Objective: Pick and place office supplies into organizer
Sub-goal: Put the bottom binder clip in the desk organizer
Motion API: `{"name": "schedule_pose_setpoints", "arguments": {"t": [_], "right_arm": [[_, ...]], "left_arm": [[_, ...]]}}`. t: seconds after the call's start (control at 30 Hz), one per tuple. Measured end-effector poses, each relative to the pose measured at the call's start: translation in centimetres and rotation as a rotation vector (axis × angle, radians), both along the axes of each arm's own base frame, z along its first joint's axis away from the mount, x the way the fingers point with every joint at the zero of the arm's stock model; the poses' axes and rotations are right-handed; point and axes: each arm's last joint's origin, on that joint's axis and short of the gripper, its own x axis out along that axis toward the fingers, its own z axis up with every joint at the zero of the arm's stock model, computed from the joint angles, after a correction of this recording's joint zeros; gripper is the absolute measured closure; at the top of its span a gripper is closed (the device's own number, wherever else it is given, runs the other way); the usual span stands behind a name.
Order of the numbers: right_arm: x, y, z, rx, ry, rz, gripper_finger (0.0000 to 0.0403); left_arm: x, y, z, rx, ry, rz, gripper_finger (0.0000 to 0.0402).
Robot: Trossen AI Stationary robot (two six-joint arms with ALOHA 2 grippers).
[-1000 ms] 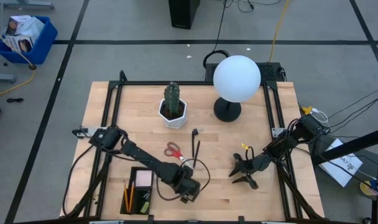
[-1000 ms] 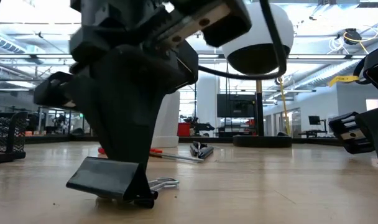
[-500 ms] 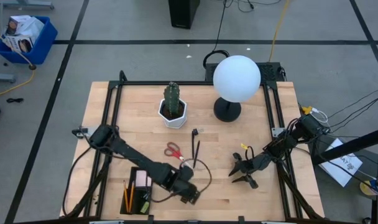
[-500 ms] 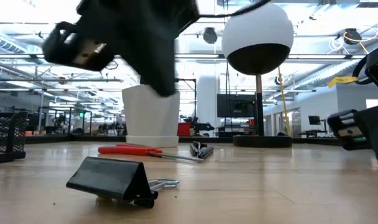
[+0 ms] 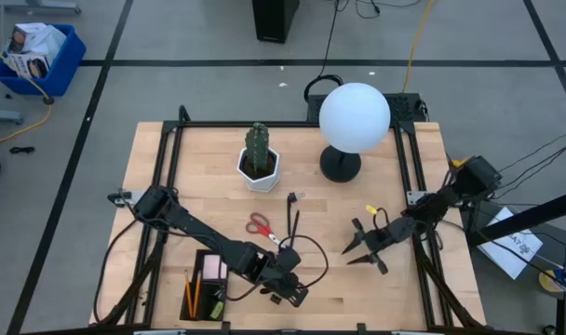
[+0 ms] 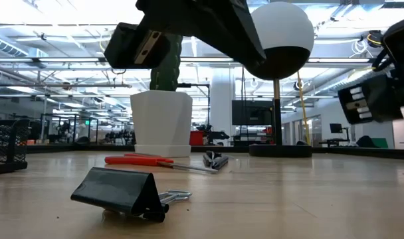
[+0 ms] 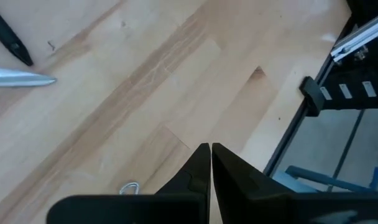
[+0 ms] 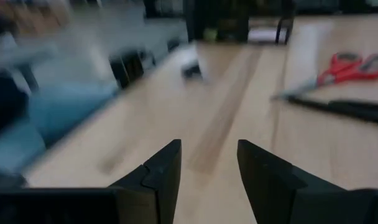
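Left tool [image 7: 210, 163] fingers pressed together, empty, above front of surface [image 5: 357, 200] right of organizer [image 5: 207, 282]. Black binder clip [image 6: 122, 192] on surface beneath it. Right tool [image 8: 207, 165] fingers apart, empty, at right side. Red-handled scissors [image 5: 260, 224] mid-surface, dark pens [image 5: 291, 214] beside them. Pencils [image 5: 192, 290] in organizer's left compartment.

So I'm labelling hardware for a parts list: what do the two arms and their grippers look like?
Both arms are dark, jointed and slim. The left gripper has black wedge-shaped fingers; a black cable loops beside it. The right gripper has matching fingers, with a yellow tag on its arm.
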Motion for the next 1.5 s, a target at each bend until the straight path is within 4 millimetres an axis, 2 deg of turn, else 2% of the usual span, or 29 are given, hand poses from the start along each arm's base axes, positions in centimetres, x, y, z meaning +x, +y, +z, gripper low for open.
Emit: {"name": "schedule_pose_setpoints", "arguments": {"t": [0.13,0.2,0.33,0.7,1.0,1.23,1.5], "right_arm": [[-0.3,0.0,3.2,0.091,-0.247,0.068,0.0250],[-0.5,-0.3,4.5,0.139,-0.300,0.058,0.0250],[-1.1,-0.6,4.2,0.085,-0.188,0.061,0.0250],[-3.5,-2.5,6.8,0.091,-0.278,0.034,0.0250],[-5.2,-3.6,7.4,0.100,-0.302,0.000,0.0250],[-5.5,-4.2,7.4,0.088,-0.307,-0.128,0.0250],[-5.5,-4.2,7.4,0.094,-0.311,-0.123,0.0250]], "left_arm": [[-0.1,-0.2,0.0,0.031,-0.007,-0.026,0.0383],[-0.3,-0.3,0.0,0.045,-0.006,-0.024,0.0383],[-0.5,-0.7,0.0,0.055,-0.010,-0.027,0.0383],[-0.9,-1.4,0.1,0.048,-0.011,-0.035,0.0383],[-1.2,-1.9,0.1,0.044,-0.013,-0.039,0.0383],[-1.3,-2.2,0.1,0.002,0.006,-0.091,0.0383],[-1.7,-2.9,0.1,-0.076,0.051,-0.136,0.0383]]}}
